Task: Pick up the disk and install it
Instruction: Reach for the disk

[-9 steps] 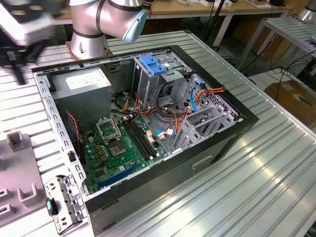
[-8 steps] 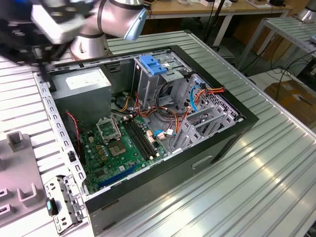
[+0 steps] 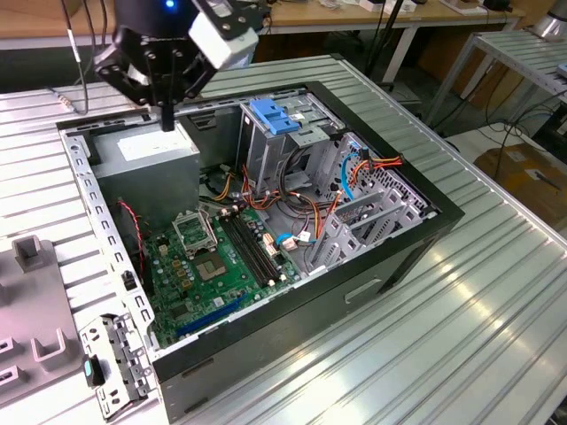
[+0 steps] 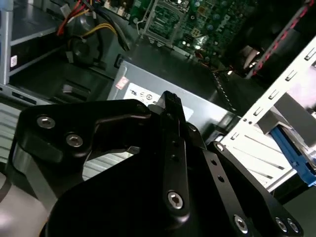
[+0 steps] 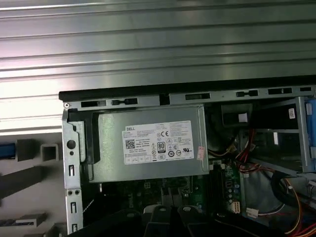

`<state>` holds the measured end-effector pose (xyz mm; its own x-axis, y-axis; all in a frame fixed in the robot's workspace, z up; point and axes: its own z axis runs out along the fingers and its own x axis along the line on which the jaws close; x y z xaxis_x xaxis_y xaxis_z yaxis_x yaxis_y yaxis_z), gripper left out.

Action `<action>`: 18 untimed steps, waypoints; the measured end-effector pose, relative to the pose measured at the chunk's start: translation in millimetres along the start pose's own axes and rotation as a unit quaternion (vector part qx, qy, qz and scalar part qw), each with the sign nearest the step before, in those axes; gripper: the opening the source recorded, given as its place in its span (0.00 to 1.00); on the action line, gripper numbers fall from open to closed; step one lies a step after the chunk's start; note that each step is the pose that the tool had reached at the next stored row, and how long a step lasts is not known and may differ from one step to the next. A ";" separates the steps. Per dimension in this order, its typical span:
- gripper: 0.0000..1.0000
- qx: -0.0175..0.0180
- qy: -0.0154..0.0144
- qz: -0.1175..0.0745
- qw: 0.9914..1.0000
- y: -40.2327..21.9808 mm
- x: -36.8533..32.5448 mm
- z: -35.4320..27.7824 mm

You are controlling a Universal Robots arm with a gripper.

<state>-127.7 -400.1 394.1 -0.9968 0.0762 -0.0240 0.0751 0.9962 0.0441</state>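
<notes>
My gripper [image 3: 166, 122] hangs over the back left corner of the open computer case [image 3: 390, 257], just above the grey power supply box [image 3: 146, 155] with its white sticker. Its fingers stand together, shut on nothing. In the second wrist view the gripper [image 4: 170, 101] points at that same box [image 4: 163, 84]. Of the disk, a sliver of blue rail and silver metal [image 4: 296, 153] shows beyond the case's perforated side wall. In the first wrist view a blue bit [image 5: 6, 150] lies by grey blocks outside the case.
Inside the case are a green motherboard [image 3: 213, 257], loose coloured cables [image 3: 310, 212] and a metal drive cage with a blue latch tab [image 3: 275, 115]. A grey fixture [image 3: 27, 310] and a perforated bracket [image 3: 120, 363] lie on the ribbed metal table at the exterior view's left.
</notes>
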 end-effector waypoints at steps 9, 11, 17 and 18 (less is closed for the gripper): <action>0.11 0.000 0.000 0.000 1.000 1.5 -5.6 1.0; 0.11 0.000 0.000 0.000 1.000 1.3 -0.7 0.9; 0.11 0.000 0.000 0.000 1.000 -0.7 38.2 2.0; 0.11 0.000 0.000 0.000 1.000 -1.0 45.3 2.1</action>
<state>-172.9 -397.6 390.9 -0.9968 0.0763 -0.0245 0.0752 0.9962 0.0444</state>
